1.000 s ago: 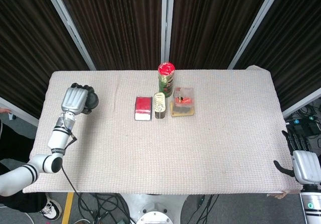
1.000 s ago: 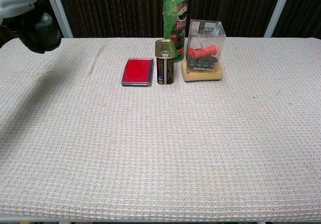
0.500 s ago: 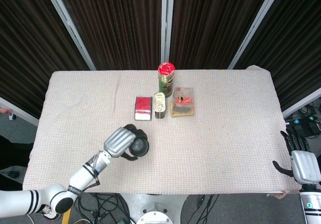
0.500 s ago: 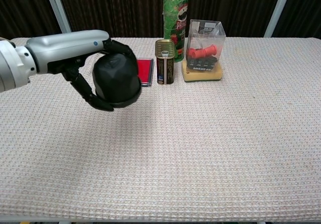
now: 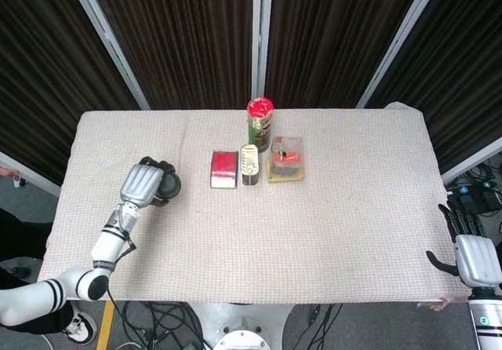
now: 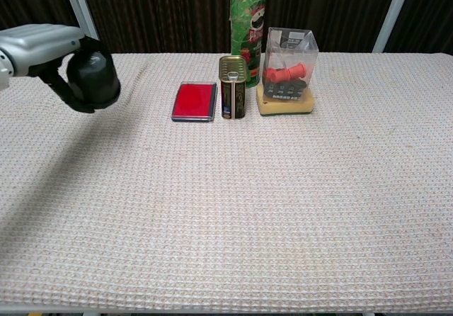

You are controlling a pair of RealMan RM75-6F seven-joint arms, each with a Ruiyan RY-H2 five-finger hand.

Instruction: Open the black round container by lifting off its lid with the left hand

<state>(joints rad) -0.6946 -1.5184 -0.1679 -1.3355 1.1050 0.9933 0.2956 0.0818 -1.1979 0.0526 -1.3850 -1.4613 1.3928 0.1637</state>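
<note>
Partly hidden, the black round container [image 6: 94,81] sits gripped in the left robot hand [image 5: 143,184]; lid indistinguishable.

We see the left hand [image 5: 143,184] raised over the left part of the table, its silver back turned up and its dark fingers [image 6: 62,89] curled around the black round container [image 6: 95,81], which it holds clear of the cloth. Its arm runs back and down toward the near left corner. The right hand [image 5: 473,254] rests off the near right corner, fingers apart and pointing forward, holding nothing
</note>
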